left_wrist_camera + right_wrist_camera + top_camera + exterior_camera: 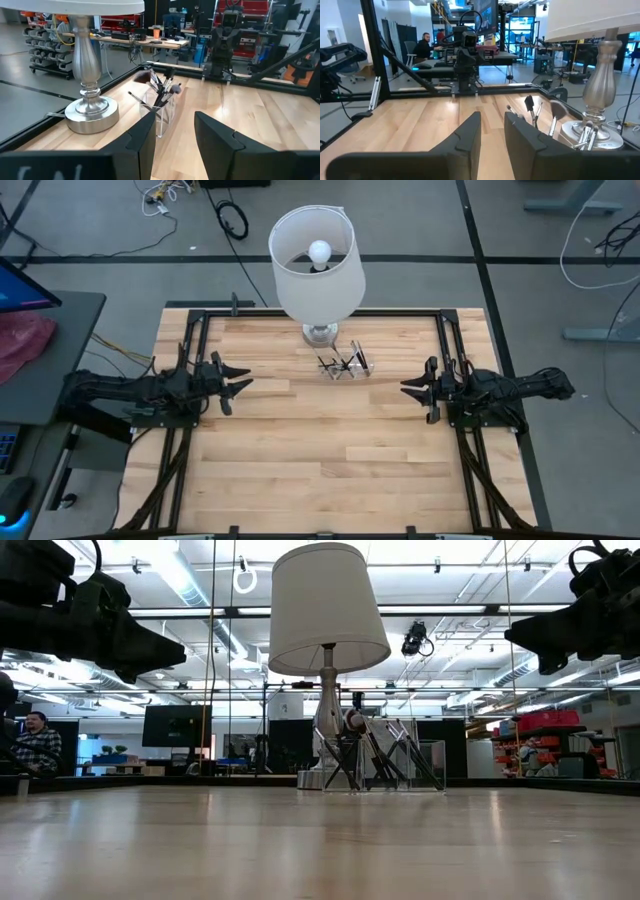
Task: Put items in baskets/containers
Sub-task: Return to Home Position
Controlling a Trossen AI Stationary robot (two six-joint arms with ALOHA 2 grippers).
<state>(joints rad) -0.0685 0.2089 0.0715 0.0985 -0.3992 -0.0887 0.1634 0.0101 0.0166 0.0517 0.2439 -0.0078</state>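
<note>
Several thin makeup brushes [162, 87] stand leaning inside a small clear plastic box [343, 366], handles down and bristle tips up. The box sits on the wooden table just in front of the lamp's base. My left gripper [240, 380] hovers level above the table's left part, open, pointing toward the box, with nothing between its fingers [142, 145]. My right gripper [407, 388] hovers level at the table's right part, also open and empty, pointing toward the box. In the right wrist view the brushes [532, 107] show beside the lamp's stem.
A tall lamp with a white shade [316, 260] and a silver base [92, 112] stands at the table's far middle, right behind the box. A black frame [300, 310] borders the table. Bare wood [330, 450] spreads between the arms and toward the near edge.
</note>
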